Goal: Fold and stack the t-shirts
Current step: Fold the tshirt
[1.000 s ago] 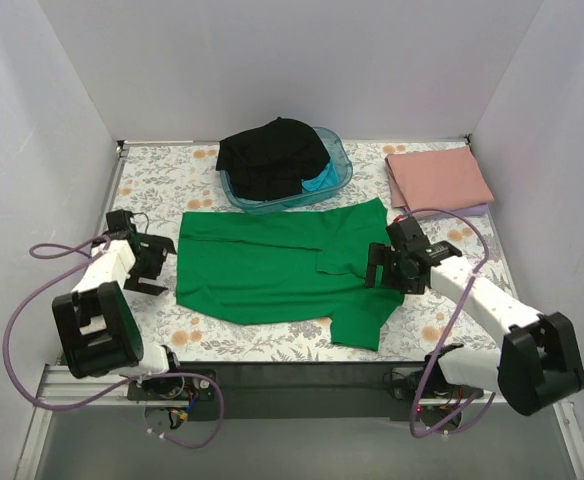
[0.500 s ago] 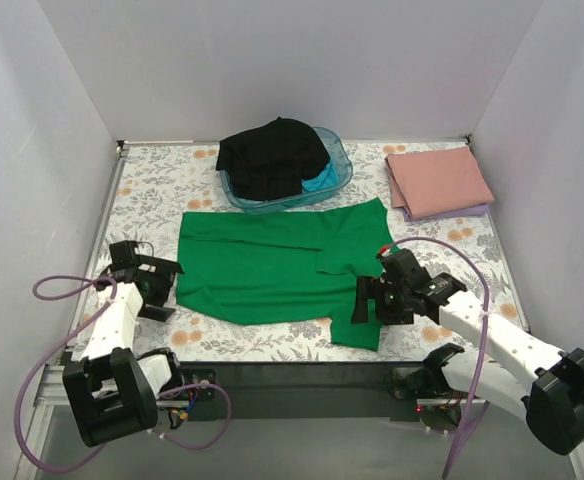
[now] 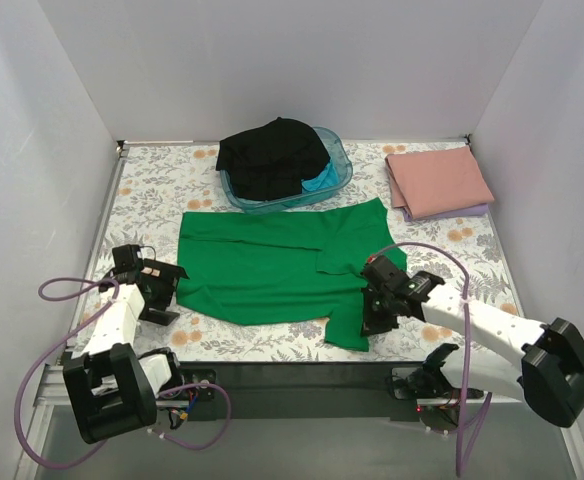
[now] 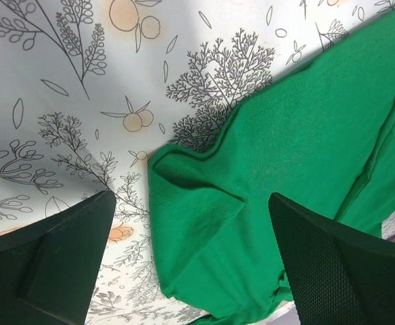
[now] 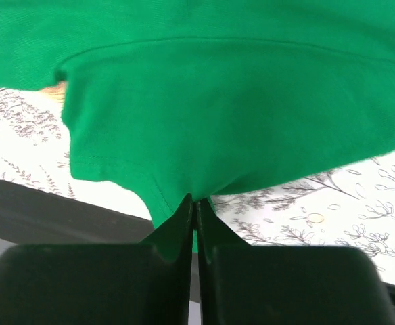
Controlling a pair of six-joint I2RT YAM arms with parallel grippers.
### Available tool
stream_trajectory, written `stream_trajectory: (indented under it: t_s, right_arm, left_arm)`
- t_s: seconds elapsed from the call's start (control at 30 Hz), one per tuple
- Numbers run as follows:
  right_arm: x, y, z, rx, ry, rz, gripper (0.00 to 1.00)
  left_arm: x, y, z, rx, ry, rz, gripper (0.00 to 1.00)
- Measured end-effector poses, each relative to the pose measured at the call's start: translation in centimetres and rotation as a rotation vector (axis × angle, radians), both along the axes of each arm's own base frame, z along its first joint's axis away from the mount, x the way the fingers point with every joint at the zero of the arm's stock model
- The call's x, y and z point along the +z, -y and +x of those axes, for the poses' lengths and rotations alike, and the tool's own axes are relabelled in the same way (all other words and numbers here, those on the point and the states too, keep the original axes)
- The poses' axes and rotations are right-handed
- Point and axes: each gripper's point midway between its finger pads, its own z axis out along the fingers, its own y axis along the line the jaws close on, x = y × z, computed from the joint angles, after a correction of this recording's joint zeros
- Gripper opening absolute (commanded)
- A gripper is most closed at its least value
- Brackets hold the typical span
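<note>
While the right gripper [image 5: 195, 203] sits low over the near-right sleeve of the green t-shirt [image 3: 262, 265], its jaws are pressed flat together, and the wrist view shows a pinch of the sleeve hem caught between the two tips. Left gripper [image 4: 191, 200]: jaws spread wide, one finger on either side of the shirt's near-left corner, which lies slightly rumpled on the bench [image 3: 152, 185]; whether the pads touch the cloth cannot be told, and nothing is held. The green t-shirt lies spread flat across the middle of the bench, its long side running left to right, with the right sleeve reaching toward the near edge. Behind it, at the far edge, the blue tub [image 3: 344, 165] holds a heaped black t-shirt [image 3: 272, 155] with a bit of turquoise t-shirt [image 3: 320, 183] showing at its near-right side. In the far-right corner a folded pink t-shirt [image 3: 440, 180] rests on a lilac t-shirt [image 3: 477, 211], of which only a thin margin shows. Compared with a second ago, the right jaws, then wide open and farther right over the sleeve, have come down toward the near edge and closed on the hem; the sleeve flap now looks narrower and drawn in. The left gripper has moved nearer the bench's near edge and closer to the shirt's corner, jaws as open as before. Tub and folded stack are unchanged.
</note>
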Motion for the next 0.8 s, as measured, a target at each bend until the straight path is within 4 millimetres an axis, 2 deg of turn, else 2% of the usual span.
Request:
stream_trajectory:
  t_s: [0.1,0.27,0.33,0.37,0.43,0.47,0.57,0.63,0.8]
  right_arm:
    - [0.8,-1.1,0.5,0.031,0.009,-0.042,0.05]
    - [2.6,-4.3,2.8,0.071,0.061,-0.077,0.12]
    - [2.2,-4.9,3.3,0.079,0.052,-0.105,0.21]
    - [1.7,-4.9,3.5,0.081,0.045,-0.128,0.34]
    - [0.7,-4.9,3.7,0.086,0.026,-0.173,0.52]
    - [0.3,-4.8,3.8,0.088,0.021,-0.193,0.64]
    - [0.0,-4.8,4.1,0.096,0.022,-0.211,0.83]
    - [0.2,-4.9,4.3,0.095,0.034,-0.206,0.91]
    - [0.3,-4.8,4.1,0.089,0.080,-0.147,0.96]
  left_arm:
    - [-0.3,0.0,0.1,-0.006,-0.006,-0.003,0.97]
    - [-0.6,0.2,0.2,-0.019,-0.016,-0.018,0.97]
    - [-0.6,0.3,0.3,-0.023,-0.014,-0.025,0.97]
    - [-0.6,0.4,0.4,-0.027,-0.012,-0.027,0.97]
    - [-0.6,0.4,0.5,-0.032,-0.013,-0.032,0.97]
    - [-0.6,0.5,0.5,-0.034,-0.013,-0.034,0.97]
    - [-0.6,0.6,0.6,-0.041,-0.008,-0.041,0.97]
    - [-0.6,0.6,0.7,-0.045,-0.005,-0.042,0.97]
    - [-0.6,0.7,1.0,-0.048,0.003,-0.049,0.97]
